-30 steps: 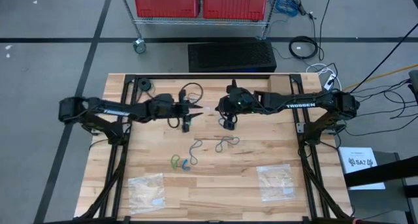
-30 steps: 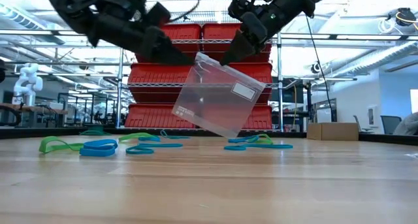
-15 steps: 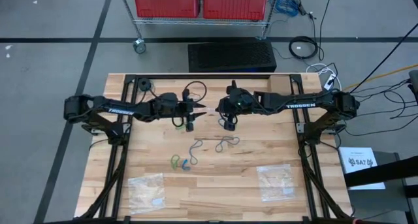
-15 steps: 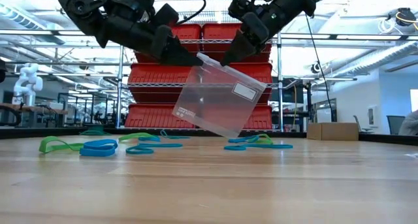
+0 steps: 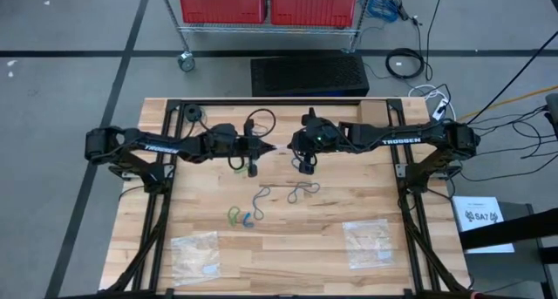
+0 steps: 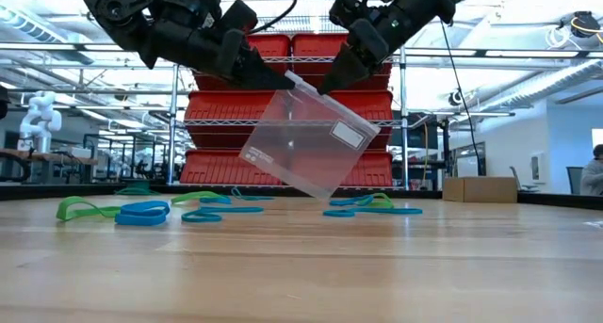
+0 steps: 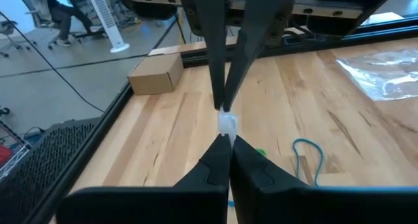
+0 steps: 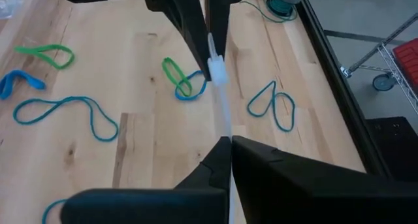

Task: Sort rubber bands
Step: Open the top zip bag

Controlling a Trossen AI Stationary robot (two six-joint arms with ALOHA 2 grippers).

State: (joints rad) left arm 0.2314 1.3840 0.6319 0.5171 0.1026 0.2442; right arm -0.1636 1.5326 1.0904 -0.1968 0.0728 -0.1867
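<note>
A clear plastic bag with a white label hangs tilted above the table's middle. My left gripper and my right gripper are both shut on its upper end, tip facing tip. Blue and green rubber bands lie loose on the wood below and toward the near edge, with more beside them. In the low view they lie flat in a row. The right wrist view shows several of them. My left gripper pinches the bag's top edge at its raised corner between its two fingers, slanting down from the table's left. One layer or both, I cannot tell. My right gripper pinches the same top edge a little farther along, slanting down from the table's right. The bag hangs below both, tilted, clear of the table.
Two more clear bags lie flat near the front edge, one at the left and one at the right. A small roll sits at the far left corner. Red bins stand on a shelf behind the table.
My left gripper has moved toward the table's right edge to the bag's raised corner and shut on it. The bag, held by my right gripper all along, has swung a little toward the left.
</note>
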